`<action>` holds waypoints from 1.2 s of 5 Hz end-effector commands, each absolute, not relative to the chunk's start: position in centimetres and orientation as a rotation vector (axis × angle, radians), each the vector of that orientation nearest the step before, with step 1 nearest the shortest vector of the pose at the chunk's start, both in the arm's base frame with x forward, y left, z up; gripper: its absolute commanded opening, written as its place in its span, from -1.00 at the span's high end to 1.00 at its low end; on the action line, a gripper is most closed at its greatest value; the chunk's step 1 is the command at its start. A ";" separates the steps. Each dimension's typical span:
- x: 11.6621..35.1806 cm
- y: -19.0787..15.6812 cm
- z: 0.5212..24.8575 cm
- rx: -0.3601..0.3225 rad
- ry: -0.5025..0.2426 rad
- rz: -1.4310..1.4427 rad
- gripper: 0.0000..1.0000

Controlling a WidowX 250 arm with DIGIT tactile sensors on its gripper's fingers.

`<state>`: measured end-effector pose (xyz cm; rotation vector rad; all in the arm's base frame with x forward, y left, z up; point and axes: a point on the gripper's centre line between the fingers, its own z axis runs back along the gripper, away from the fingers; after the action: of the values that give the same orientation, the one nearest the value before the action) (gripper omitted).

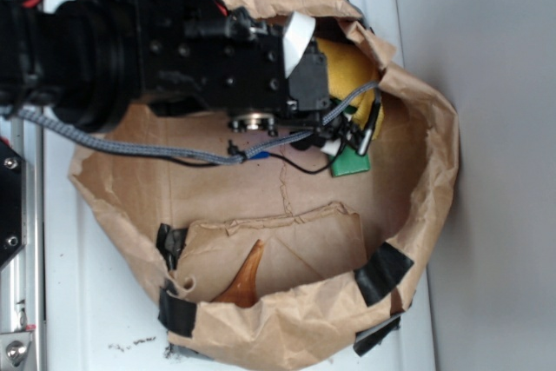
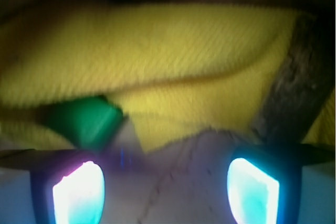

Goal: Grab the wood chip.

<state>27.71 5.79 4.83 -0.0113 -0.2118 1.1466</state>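
While tool gapes, wood chip lies upper right.

The exterior view looks almost straight down from above on the brown paper bag, with the arm filling the upper left of the frame. The wrist view sits low and very close, blurred, looking forward past the glowing fingertips at the bottom edge. Both views share the yellow cloth and green block.
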 end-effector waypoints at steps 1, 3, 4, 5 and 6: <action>26.3 8.5 10.1 -0.084 -0.192 1.113 -1.00; 23.8 9.5 8.3 -0.053 -0.253 1.079 -1.00; 23.1 10.0 7.8 -0.040 -0.263 1.083 -1.00; 23.3 10.7 7.1 -0.015 -0.261 1.103 -1.00; 24.0 11.2 6.0 0.034 -0.260 1.131 -1.00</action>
<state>24.02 10.27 4.77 0.0436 -0.2148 1.1190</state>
